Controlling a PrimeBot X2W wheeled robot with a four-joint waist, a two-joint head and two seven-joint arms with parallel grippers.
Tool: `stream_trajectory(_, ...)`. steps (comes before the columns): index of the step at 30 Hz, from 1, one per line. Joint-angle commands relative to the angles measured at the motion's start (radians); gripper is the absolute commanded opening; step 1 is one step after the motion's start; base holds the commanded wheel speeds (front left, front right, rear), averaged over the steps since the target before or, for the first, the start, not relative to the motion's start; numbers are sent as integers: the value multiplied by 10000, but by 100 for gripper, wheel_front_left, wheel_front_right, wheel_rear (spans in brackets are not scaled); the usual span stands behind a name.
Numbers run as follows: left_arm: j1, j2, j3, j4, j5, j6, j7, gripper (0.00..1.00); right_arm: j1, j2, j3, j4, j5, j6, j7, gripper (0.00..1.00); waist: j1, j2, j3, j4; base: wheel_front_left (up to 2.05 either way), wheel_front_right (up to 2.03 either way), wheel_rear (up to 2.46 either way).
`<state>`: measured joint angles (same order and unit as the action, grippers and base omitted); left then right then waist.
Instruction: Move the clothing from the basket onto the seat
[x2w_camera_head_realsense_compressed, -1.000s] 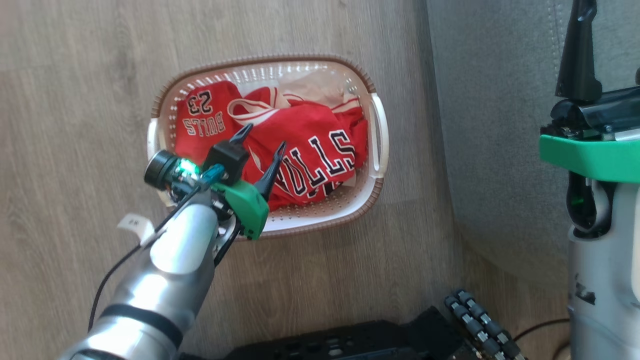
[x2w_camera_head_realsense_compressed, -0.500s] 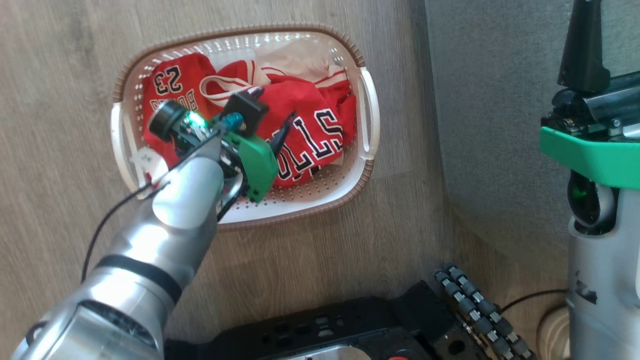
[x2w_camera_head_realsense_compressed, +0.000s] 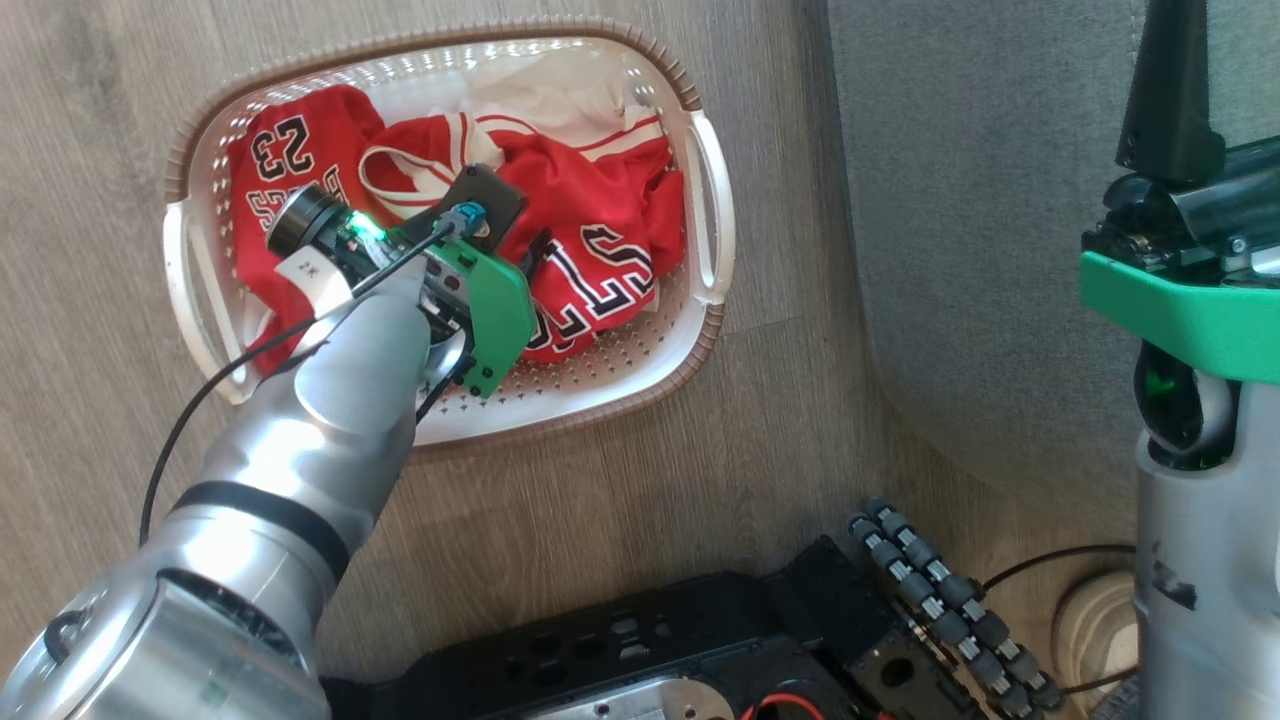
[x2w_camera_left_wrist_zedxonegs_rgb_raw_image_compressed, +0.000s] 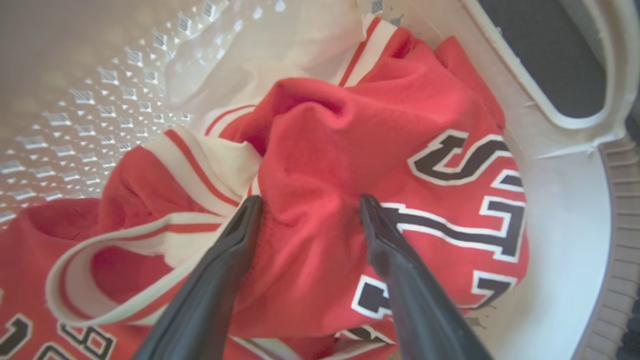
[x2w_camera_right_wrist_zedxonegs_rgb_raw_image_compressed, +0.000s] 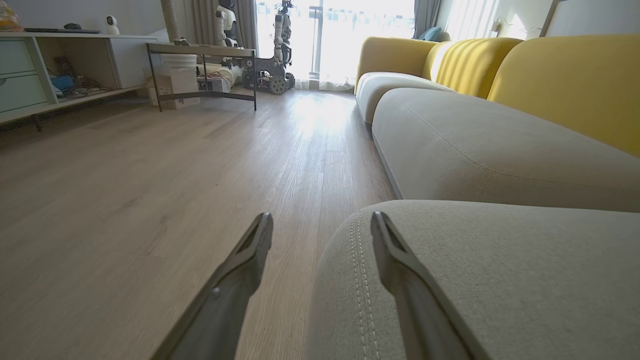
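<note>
Basket (x2w_camera_head_realsense_compressed: 712, 215): cream plastic, perforated, glossy; brown woven-look rim.
Clothing (x2w_camera_head_realsense_compressed: 600, 205): red cloth, smooth, faint sheen, creased.
Seat (x2w_camera_head_realsense_compressed: 980, 200): grey fabric, matt, stitched seams.
Floor (x2w_camera_head_realsense_compressed: 60, 300): pale wood planks, matt grain.
Left arm (x2w_camera_head_realsense_compressed: 340, 400): silver metal, satin shine.

red clothing (x2w_camera_head_realsense_compressed: 610, 190) w/ white trim, black letters, cream basket (x2w_camera_head_realsense_compressed: 600, 365), brown rim, grey seat (x2w_camera_head_realsense_compressed: 1000, 250)

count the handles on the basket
2: one handle at the left end of the basket in the head view, the other at its right end, beside the seat.
</note>
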<state>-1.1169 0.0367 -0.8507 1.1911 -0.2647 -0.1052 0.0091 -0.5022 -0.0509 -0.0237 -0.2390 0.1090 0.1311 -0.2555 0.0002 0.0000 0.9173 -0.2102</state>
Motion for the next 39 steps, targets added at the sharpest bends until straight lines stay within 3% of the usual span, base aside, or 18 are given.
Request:
stream_trajectory(1,27,135,-56,-15,-64,19,118,100,195,7,190,-399,113,-4,-63,100,-2,0,14,-31,0,0,0)
stream_trajectory(3,15,135,-188,13,-83,24,226,100,177,7,206,-406,150,-4,-63,100,-2,0,32,-65,0,0,0)
stream_trajectory(4,13,135,-253,29,-95,20,291,88,168,7,216,-404,167,-4,-63,100,-2,0,39,-83,0,0,0)
stream_trajectory(5,13,135,-317,44,-106,19,350,51,160,7,222,-401,188,-4,-63,100,-2,0,42,-102,0,0,0)
stream_trajectory(7,24,135,-454,74,-125,11,501,0,149,7,220,-402,232,-4,-63,100,-2,0,36,-141,0,0,0)
stream_trajectory(22,279,135,-894,-252,-712,-5,374,0,257,7,32,-47,256,-4,-63,100,-2,0,-802,116,0,0,0)
stream_trajectory(39,1729,135,-808,-1670,-2556,176,-1064,0,1923,7,-52,2222,-301,-4,-63,100,-2,0,-4781,1529,0,0,0)
